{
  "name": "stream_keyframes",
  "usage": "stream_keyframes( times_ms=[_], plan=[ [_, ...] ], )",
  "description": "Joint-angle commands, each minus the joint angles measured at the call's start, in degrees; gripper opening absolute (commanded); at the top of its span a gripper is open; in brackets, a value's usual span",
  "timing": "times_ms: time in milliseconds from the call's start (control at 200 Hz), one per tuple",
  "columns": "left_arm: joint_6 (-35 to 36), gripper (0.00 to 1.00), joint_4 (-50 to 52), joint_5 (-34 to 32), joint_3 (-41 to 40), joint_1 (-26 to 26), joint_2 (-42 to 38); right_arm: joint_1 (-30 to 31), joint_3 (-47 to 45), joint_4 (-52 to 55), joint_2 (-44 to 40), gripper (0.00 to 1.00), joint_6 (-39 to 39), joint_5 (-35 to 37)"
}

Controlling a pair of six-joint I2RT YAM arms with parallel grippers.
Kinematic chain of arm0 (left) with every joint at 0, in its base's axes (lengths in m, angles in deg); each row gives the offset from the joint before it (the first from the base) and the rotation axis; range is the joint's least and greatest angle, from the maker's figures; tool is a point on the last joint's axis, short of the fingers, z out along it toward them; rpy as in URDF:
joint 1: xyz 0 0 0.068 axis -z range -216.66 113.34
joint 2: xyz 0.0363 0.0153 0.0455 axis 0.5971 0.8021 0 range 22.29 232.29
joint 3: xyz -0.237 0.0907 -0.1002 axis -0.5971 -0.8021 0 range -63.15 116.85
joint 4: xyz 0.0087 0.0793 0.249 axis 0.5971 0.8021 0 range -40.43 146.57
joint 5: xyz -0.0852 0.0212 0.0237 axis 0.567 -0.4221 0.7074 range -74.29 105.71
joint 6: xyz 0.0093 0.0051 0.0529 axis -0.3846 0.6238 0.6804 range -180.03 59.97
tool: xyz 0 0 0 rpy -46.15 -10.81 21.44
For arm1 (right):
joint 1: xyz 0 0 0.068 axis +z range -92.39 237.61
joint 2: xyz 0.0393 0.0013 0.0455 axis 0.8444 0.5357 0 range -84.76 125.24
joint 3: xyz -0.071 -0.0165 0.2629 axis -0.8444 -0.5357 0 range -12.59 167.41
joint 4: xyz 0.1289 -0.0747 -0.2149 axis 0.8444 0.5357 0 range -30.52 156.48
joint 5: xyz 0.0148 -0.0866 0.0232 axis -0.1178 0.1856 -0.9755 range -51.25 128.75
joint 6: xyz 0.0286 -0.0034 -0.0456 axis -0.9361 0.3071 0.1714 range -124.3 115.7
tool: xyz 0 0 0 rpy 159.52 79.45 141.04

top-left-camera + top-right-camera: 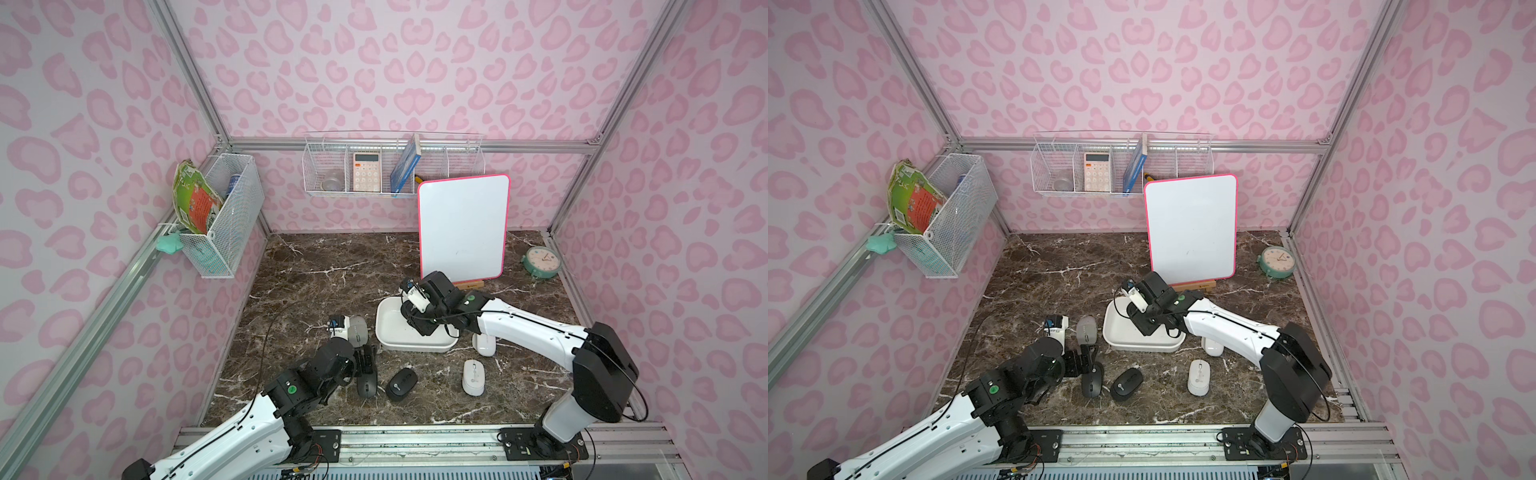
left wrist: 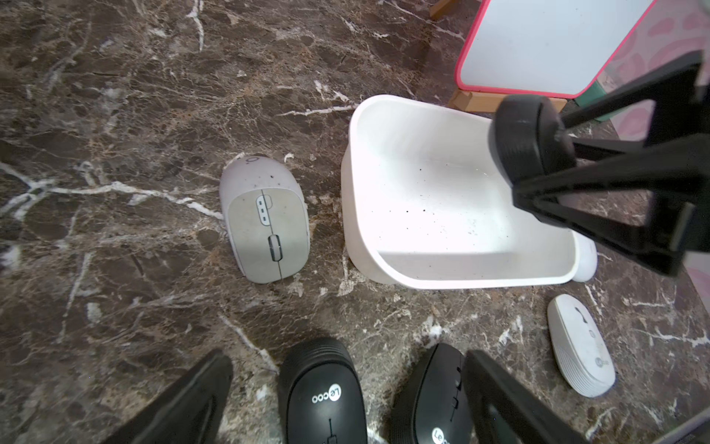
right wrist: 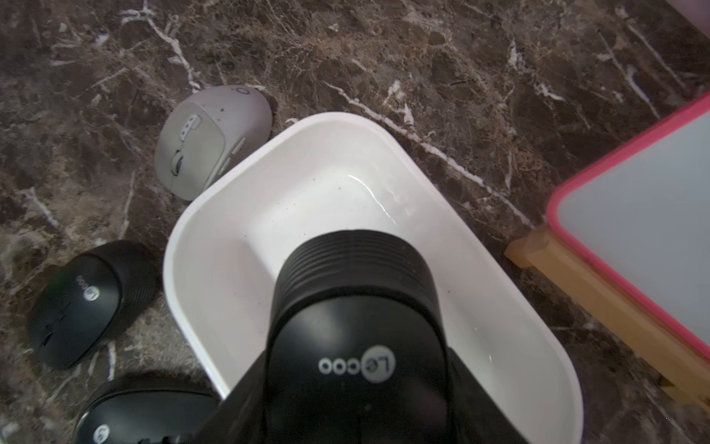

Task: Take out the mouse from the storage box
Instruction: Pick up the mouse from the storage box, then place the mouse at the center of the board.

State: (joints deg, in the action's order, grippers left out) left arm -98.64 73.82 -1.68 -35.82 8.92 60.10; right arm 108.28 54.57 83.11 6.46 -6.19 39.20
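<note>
One-handed, pinching the black Lecoo mouse [image 3: 357,326] by its sides with the right gripper [image 1: 420,323], over the inside of the white storage box [image 3: 207,269]. Hanging the left gripper [image 1: 365,360] wide open above two other black mice [image 2: 322,392] on the marble table [image 2: 115,115].

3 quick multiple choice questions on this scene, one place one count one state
1 The grey mouse lies: A on the table beside the storage box; B inside it; C under it.
2 White mice on the table: A none; B two; C four.
3 The right tool is: A open, empty; B out of view; C shut on a black mouse.
Answers: 1 A, it sits by the box's wall. 2 B, one out front, one close beside the box. 3 C, its jaws flank the mouse over the box.
</note>
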Motion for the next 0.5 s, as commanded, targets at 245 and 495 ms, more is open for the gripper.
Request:
stream_keyframes(
  times_ms=[245, 495],
  plan=[
    [-0.45, 0.99, 1.95, -4.7, -0.7, -0.14, -3.13, 8.95, -7.45, 3.99, -11.85, 0.52, -8.1, 5.49],
    [0.68, 0.98, 0.55, -6.91, -0.43, -0.14, -2.35, 15.42, -12.1, 5.06, -17.2, 0.52, -15.03, 7.93]
  ],
)
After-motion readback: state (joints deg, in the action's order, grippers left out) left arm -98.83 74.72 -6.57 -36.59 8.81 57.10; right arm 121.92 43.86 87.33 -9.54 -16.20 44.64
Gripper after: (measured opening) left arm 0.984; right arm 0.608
